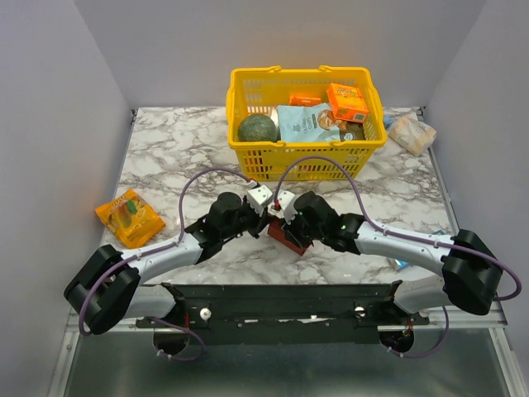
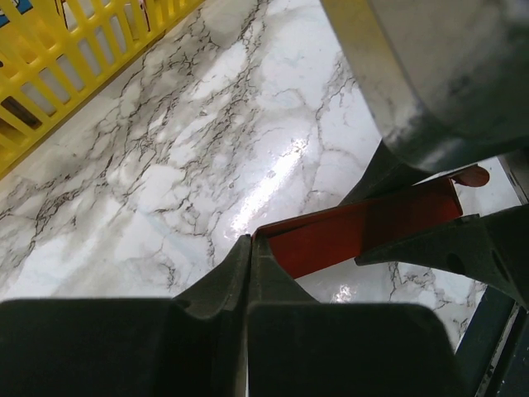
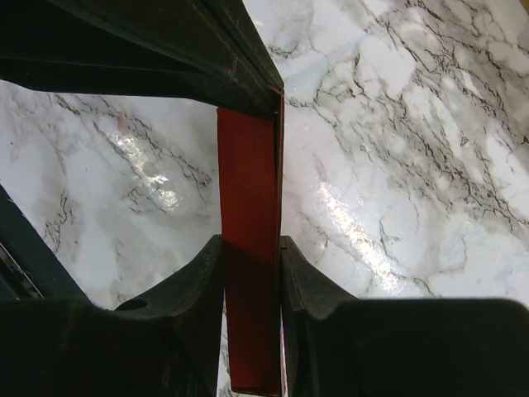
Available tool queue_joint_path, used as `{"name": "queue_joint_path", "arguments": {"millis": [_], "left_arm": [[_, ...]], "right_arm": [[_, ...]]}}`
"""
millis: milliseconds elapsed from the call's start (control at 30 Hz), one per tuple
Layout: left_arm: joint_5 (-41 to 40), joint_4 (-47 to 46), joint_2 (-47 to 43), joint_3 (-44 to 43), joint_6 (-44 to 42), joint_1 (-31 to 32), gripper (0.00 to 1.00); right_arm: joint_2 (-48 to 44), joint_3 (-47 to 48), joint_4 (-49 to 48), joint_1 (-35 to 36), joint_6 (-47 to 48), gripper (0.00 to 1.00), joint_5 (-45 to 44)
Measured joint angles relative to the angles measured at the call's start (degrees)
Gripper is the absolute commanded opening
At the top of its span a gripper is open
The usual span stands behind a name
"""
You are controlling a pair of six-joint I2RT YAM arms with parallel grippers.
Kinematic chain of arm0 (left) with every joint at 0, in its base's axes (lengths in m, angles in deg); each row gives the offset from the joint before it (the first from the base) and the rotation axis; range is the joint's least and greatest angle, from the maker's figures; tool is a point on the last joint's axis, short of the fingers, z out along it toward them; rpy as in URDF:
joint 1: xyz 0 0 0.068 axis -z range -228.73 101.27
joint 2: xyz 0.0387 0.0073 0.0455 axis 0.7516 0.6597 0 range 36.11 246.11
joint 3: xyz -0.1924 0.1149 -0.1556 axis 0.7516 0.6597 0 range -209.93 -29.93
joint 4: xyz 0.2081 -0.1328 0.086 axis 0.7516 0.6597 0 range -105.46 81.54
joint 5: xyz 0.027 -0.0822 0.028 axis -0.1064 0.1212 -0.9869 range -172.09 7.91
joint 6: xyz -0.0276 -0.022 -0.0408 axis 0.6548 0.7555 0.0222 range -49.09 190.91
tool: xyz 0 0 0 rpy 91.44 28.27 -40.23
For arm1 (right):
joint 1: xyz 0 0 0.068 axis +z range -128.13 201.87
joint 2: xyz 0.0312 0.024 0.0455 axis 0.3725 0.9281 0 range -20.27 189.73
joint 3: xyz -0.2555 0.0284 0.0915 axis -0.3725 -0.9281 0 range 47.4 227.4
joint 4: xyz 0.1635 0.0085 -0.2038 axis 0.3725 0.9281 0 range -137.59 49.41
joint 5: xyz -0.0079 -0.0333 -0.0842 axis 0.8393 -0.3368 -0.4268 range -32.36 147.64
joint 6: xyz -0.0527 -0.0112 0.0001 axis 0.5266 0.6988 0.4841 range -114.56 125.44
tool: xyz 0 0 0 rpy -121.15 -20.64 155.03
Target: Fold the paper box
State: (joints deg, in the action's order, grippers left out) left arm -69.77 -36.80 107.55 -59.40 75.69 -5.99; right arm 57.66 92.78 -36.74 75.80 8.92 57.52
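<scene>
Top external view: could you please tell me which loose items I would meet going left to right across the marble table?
Orange crinkled plastic snack packet → bright red cardboard paper box → pale wrapped packet. Yellow plastic basket omitted: it stands behind the box.

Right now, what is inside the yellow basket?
Inside the yellow basket lie a dark green round fruit, a pale blue packet, an orange carton and a small orange packet. Whatever lies under them is covered.
</scene>
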Motion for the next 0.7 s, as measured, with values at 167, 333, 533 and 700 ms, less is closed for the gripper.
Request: {"name": "queue_joint_path", "arguments": {"millis": [167, 333, 533, 700], "left_arm": [[1.0, -0.1, 1.0, -0.2, 0.8, 0.0, 0.00], [1.0, 0.7, 2.7, -1.1, 3.2, 0.0, 0.00], [0.3, 0.8, 3.7, -1.8, 7.5, -0.2, 0.00], [-0.8, -1.2, 4.4, -1.3, 10.3, -0.2, 0.00]], "right_arm": [[0.2, 0.1, 0.6, 0.0, 0.0, 0.22, 0.0], [0.9, 0.5, 1.3, 0.0, -0.1, 0.22, -0.2], [1.5, 1.2, 2.1, 0.0, -0.4, 0.22, -0.6], [2.0, 1.7, 2.4, 0.0, -0.5, 0.22, -1.4]]}}
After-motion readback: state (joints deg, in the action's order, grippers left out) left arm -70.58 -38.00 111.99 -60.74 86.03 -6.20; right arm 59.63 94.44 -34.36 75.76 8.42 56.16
